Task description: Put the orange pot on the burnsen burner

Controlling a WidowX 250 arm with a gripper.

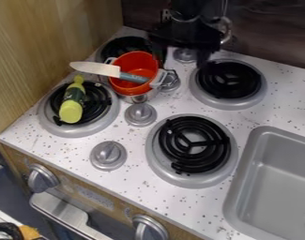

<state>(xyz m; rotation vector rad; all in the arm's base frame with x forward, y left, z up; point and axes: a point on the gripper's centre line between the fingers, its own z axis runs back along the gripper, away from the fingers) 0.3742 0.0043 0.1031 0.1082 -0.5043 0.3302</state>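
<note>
The orange pot (131, 61) stands at the front right edge of the back left burner (124, 45), orange inside with a silvery lower outside and pale handles. A knife (103, 69) lies across it, its blue-grey handle inside the pot and its blade sticking out to the left. My gripper (183, 55) hangs at the top of the view, open, its left finger close by the pot's right rim and its right finger over the back right burner (230, 78). Whether the left finger touches the pot, I cannot tell.
A yellow-green bottle (71, 110) lies on the front left burner (104, 114). The front right burner (191, 144) has a bare coil. Grey knobs (140, 114) rise between burners; a sink (261, 178) is at right, a wooden wall (48, 42) at left.
</note>
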